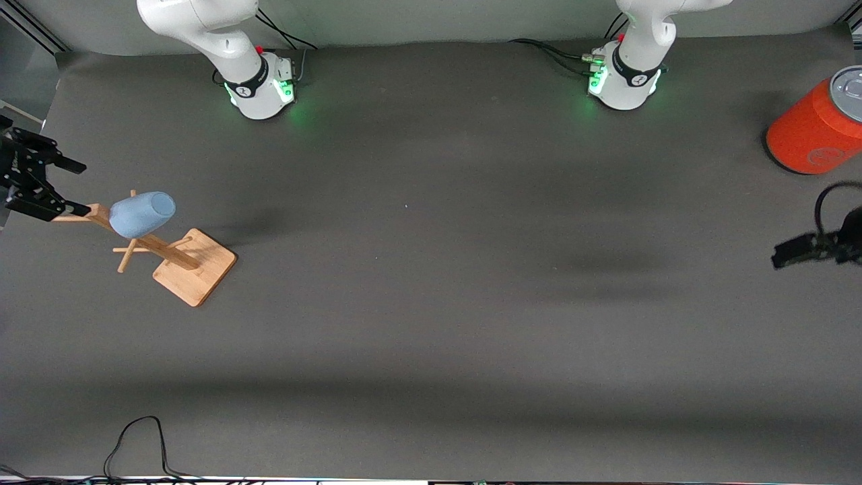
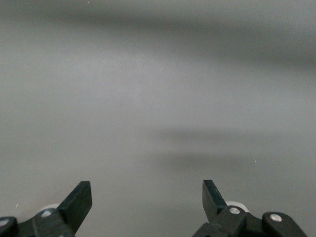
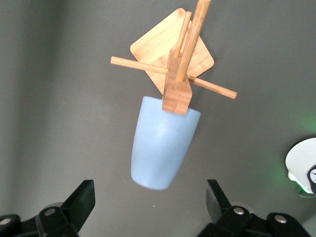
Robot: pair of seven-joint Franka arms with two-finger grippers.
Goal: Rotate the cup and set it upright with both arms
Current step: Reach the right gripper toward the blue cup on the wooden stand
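Wooden rack (image 1: 176, 259) stands toward the right arm's end of the table, square base down. Cup (image 1: 142, 213), light blue, hangs on one of its pegs, closed bottom pointing outward. Right gripper (image 1: 42, 185) hovers above the rack's top, fingers apart, holding nothing. Left gripper (image 1: 805, 248) moves over bare table near the red can (image 1: 816, 128), fingers apart, empty.

High front camera faces both bases; right wrist camera shares its cup (image 3: 163, 148).
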